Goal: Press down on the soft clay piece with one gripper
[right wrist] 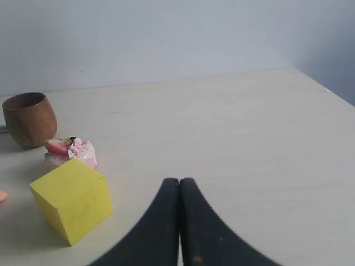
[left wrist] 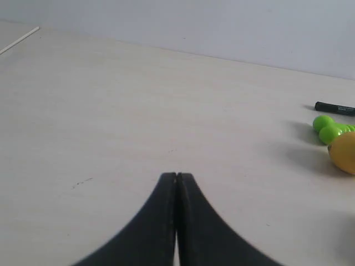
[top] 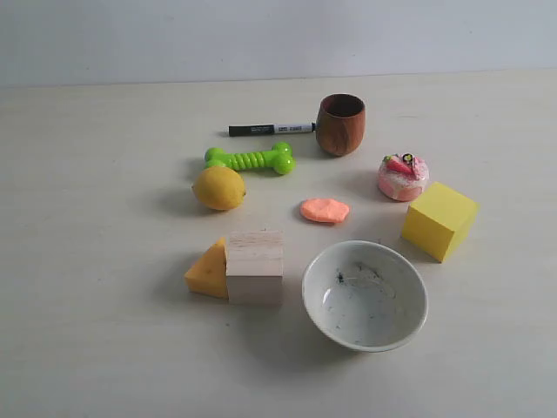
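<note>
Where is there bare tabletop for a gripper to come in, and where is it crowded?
Bare: table left of the lemon and yellow wedge, right of the yellow cube, and behind the marker. Crowded: around the clay, ringed by green bone, cup, cake toy, bowl and wooden block.

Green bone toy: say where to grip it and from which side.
Grip the green bone toy across its narrow ribbed middle, coming straight down from above. It lies flat; the knobbed ends are wider, and the lemon crowds one end.

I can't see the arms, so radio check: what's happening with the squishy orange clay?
Left gripper and right gripper: jaws shut, empty. Flat salmon-orange clay blob lies on the pale table, no gripper touching. Nothing on top of it.
</note>
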